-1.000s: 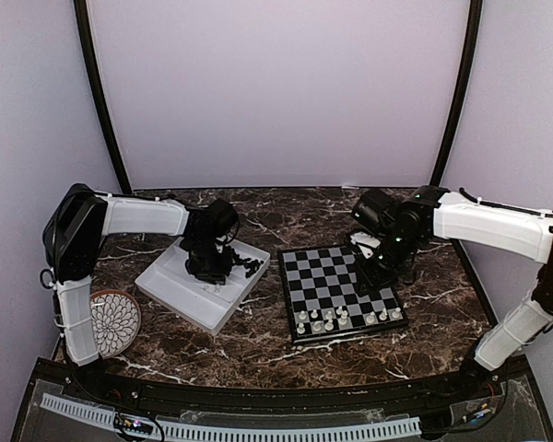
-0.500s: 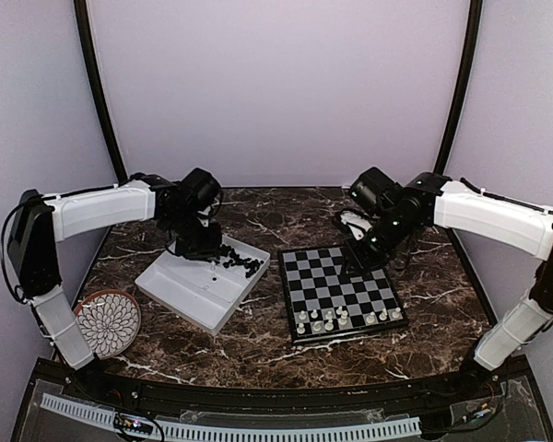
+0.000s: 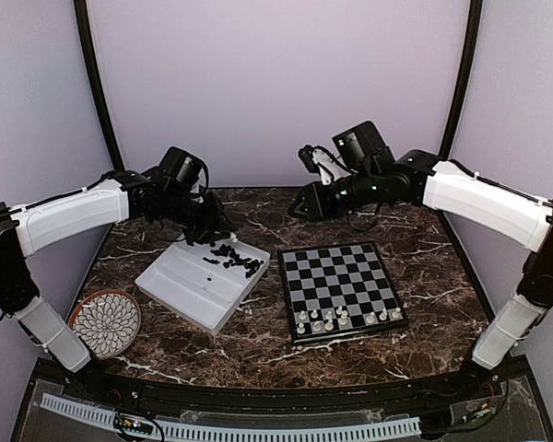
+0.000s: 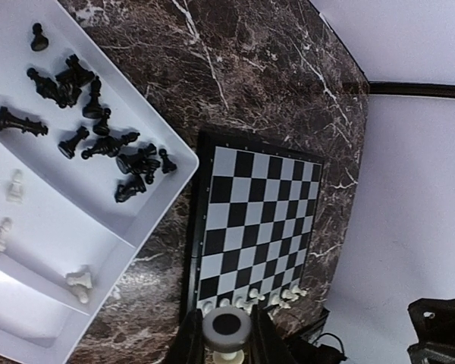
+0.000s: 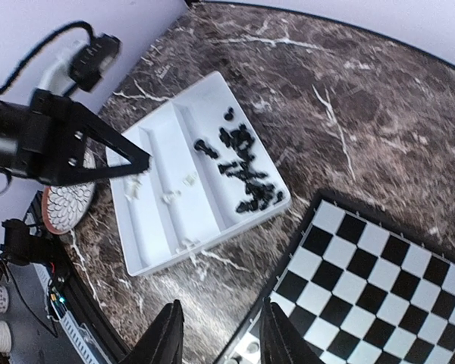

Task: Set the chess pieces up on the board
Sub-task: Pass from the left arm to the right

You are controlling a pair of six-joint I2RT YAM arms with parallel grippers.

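Though aloft, white piece [image 4: 227, 329] in left tool [image 4: 227, 321].

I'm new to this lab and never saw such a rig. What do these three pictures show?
Two robot arms stand at the near edge of a marble table, each ending in a two-finger gripper. The wide picture looks down from above and behind; the other two come from cameras on the wrists. On the table lie a chessboard with a few white pieces along its near edge, a white divided tray holding black pieces and some white ones, and a round patterned plate. The left gripper pinches one white piece, seen from below; the right gripper is open and empty.
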